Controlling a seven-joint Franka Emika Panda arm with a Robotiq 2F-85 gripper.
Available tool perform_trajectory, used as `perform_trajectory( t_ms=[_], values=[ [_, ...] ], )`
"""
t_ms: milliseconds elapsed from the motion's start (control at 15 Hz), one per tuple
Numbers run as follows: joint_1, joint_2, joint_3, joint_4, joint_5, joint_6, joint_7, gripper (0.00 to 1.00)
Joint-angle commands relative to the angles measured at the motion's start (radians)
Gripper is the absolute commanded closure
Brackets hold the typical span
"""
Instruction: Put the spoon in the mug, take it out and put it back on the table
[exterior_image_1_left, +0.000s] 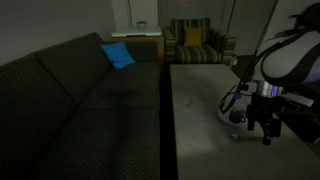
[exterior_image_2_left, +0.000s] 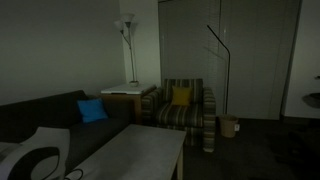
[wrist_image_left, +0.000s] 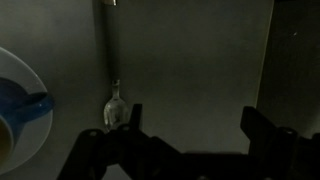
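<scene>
Spoon (wrist_image_left: 113, 106) lies dim on the table (wrist_image_left: 190, 60); mug (wrist_image_left: 20, 103) cut off at left; gripper (wrist_image_left: 192, 128) spread wide

Grey table (exterior_image_2_left: 142, 155) beside the sofa (exterior_image_2_left: 40, 113) — striped armchair (exterior_image_2_left: 196, 116) behind.

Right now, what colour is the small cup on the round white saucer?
The small cup is blue, seen best in the wrist view.

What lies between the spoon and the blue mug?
In the wrist view, only the rim of the white saucer and a strip of bare table separate the spoon from the mug.
</scene>
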Motion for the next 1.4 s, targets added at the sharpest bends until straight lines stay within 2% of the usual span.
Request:
perform_trajectory(
  t_ms=[0,200,467,533,867,1333],
  values=[
    [0.021,0.108,-0.031,0.168,0.015,-0.114,-0.034,0.0],
    [0.031,0.16,-0.061,0.252,0.007,-0.166,-0.031,0.0],
    [0.067,0.229,-0.134,0.36,-0.012,-0.147,0.023,0.0],
    [0.072,0.18,-0.149,0.293,-0.015,-0.13,0.024,0.0],
    [0.062,0.19,-0.141,0.304,0.0,-0.131,0.025,0.0],
    [0.022,0.19,-0.119,0.273,0.029,-0.036,0.013,0.0]
  ],
)
